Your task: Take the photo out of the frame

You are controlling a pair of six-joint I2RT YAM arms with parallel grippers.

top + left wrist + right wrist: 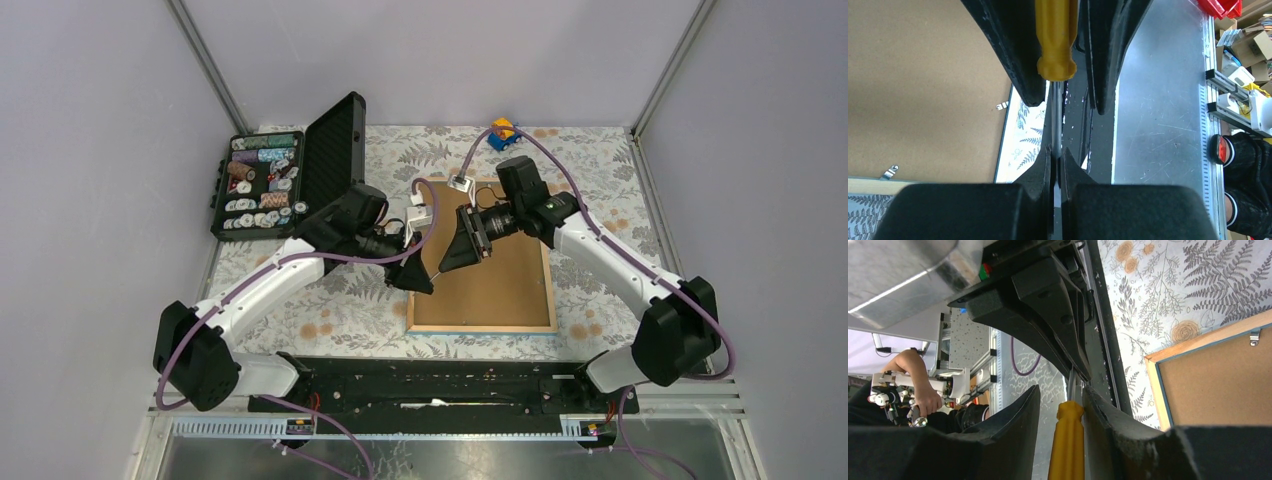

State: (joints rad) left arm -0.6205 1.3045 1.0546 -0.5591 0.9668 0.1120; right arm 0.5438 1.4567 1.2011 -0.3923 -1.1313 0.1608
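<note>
The frame (480, 328) lies face down on the table, its brown backing board (923, 90) up and small metal clips (1003, 106) along the edge. The photo is hidden under the board. My left gripper (1057, 160) is shut on the metal shaft of a yellow-handled screwdriver (1055, 40), just above the frame's left edge (412, 300). My right gripper (1060, 395) faces it with the yellow handle (1068, 440) between its fingers. The handle lies against one finger, and a gap shows on the other side. The frame's wooden corner (1153, 362) sits to the right of it.
An open black case of poker chips (285, 175) stands at the back left. A small blue and yellow toy (502, 132) sits at the back edge. The black arm-mount rail (440, 385) runs along the near edge. Grey walls close in the sides.
</note>
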